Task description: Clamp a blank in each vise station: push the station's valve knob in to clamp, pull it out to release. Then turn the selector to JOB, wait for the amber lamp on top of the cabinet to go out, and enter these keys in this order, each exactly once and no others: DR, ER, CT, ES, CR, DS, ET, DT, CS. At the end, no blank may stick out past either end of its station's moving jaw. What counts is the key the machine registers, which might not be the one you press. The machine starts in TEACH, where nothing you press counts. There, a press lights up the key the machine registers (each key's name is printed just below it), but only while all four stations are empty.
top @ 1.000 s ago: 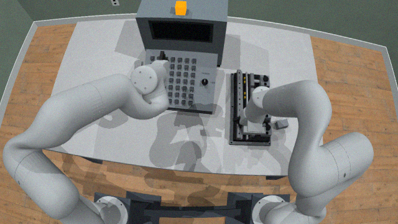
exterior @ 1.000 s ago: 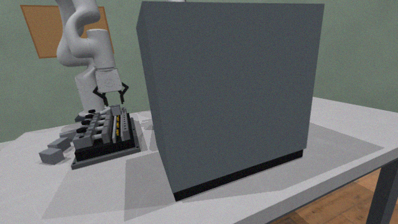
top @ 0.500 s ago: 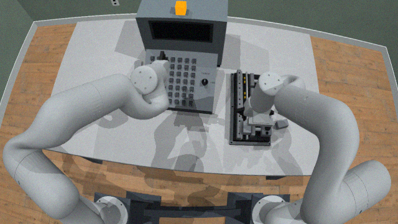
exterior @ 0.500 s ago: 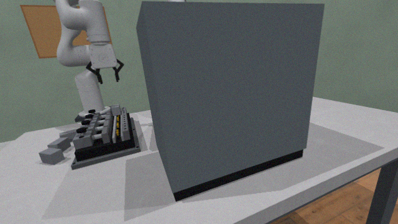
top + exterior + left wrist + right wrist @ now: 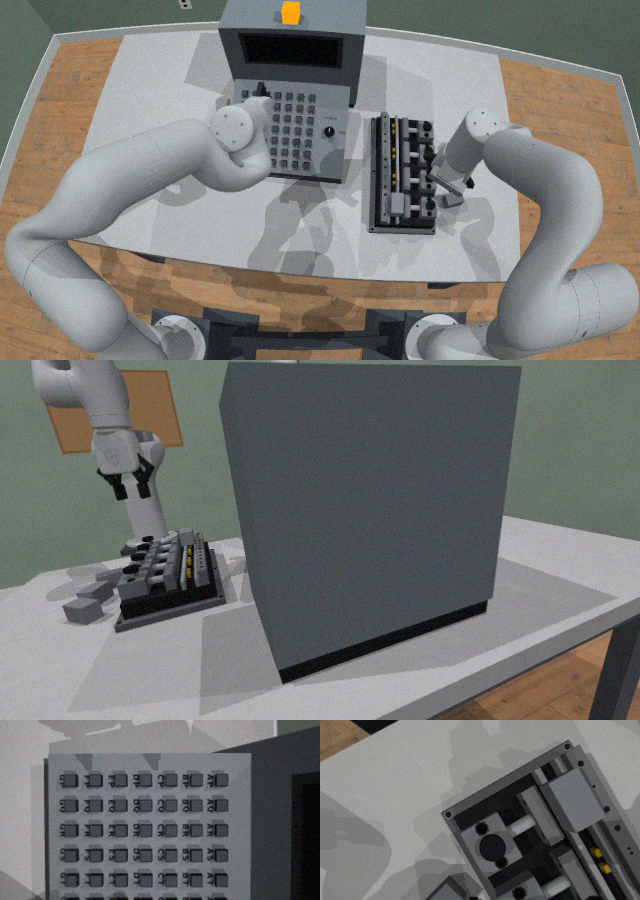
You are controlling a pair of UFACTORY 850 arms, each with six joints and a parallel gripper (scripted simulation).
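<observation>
A grey blank (image 5: pixel 397 204) (image 5: pixel 186 536) (image 5: pixel 577 800) sits in the front station; a narrow gap seems to separate it from the moving jaw (image 5: pixel 542 816). The other stations show no blank. Black valve knobs (image 5: pixel 430 205) (image 5: pixel 493 848) top the housings. My right gripper (image 5: pixel 132 494) is open and empty, high above the knob side. My left gripper (image 5: pixel 261 90) is open above the keypad's far left. No key (image 5: pixel 145 830) is lit. The selector (image 5: pixel 329 131) seems to point up at the TEACH label. The amber lamp (image 5: pixel 290 12) is lit.
Loose blanks (image 5: pixel 453 200) (image 5: pixel 84 610) (image 5: pixel 96 591) lie on the table beside the vise's knob side, partly under my right arm. The cabinet (image 5: pixel 295 50) (image 5: pixel 375 510) stands behind the keypad, left of the vise base (image 5: pixel 374 227) in the top view.
</observation>
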